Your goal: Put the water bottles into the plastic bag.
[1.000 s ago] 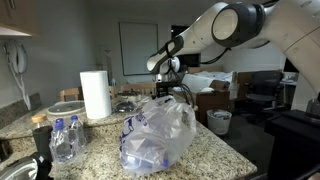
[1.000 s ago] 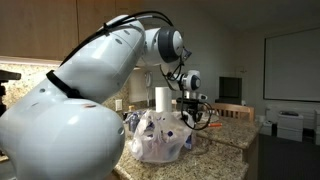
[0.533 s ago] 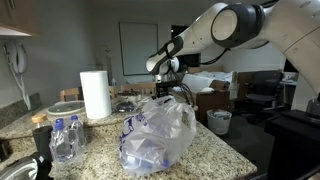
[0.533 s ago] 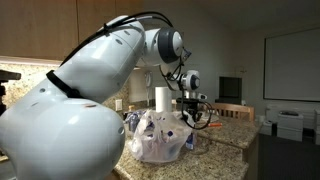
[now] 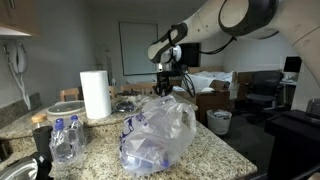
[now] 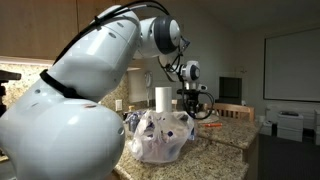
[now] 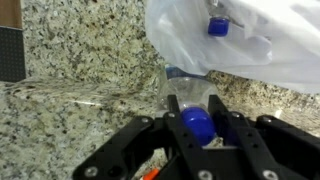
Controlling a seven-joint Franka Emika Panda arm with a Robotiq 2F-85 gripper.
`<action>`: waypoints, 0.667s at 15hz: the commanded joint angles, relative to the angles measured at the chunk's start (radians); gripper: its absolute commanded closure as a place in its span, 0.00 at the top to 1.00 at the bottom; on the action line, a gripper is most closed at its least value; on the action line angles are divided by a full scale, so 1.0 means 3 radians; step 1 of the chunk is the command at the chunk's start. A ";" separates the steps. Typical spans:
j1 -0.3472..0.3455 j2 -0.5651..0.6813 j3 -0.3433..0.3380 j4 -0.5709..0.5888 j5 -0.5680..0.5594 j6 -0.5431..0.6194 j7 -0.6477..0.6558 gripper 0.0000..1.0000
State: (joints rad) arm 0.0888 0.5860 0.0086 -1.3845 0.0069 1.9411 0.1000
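In the wrist view my gripper (image 7: pixel 197 112) is shut on the blue cap and neck of a clear water bottle (image 7: pixel 188 88). The bottle hangs over the granite counter (image 7: pixel 80 60) just beside the white plastic bag (image 7: pixel 262 42). Through the bag's film I see another blue-capped bottle (image 7: pixel 217 27) inside. In both exterior views the gripper (image 5: pixel 165 82) (image 6: pixel 192 102) hovers at the far top edge of the bag (image 5: pixel 155 130) (image 6: pixel 160 136). Two more water bottles (image 5: pixel 65 140) stand on the counter near the front corner.
A tall paper towel roll (image 5: pixel 95 95) (image 6: pixel 161 98) stands on the counter behind the bag. A dark object (image 5: pixel 40 160) sits next to the two bottles. Small orange-handled items (image 6: pixel 208 115) lie on the counter beyond the gripper. The counter edge (image 5: pixel 235 155) drops off beside the bag.
The jaws have closed onto the bottle's cap. The arm's upper links have risen, and the gripper with the bottle sits slightly higher by the bag.
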 commanded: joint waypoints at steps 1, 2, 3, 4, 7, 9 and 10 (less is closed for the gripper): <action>-0.0158 -0.0557 0.0026 -0.0179 0.0053 -0.0514 -0.0247 0.14; -0.0212 -0.0641 0.0020 -0.0105 0.0098 -0.0694 -0.0292 0.14; -0.0266 -0.0736 0.0008 -0.0047 0.0137 -0.0843 -0.0330 0.14; -0.0340 -0.0797 -0.0001 0.0073 0.0199 -0.1103 -0.0408 0.14; -0.0496 -0.1015 -0.0052 0.0249 0.0331 -0.1686 -0.0547 0.14; -0.0557 -0.1106 -0.0087 0.0284 0.0384 -0.1993 -0.0563 0.14; -0.0567 -0.1110 -0.0102 0.0305 0.0398 -0.2195 -0.0531 0.13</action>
State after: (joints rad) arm -0.0639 0.2776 -0.0140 -1.2901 0.0950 1.3961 -0.0386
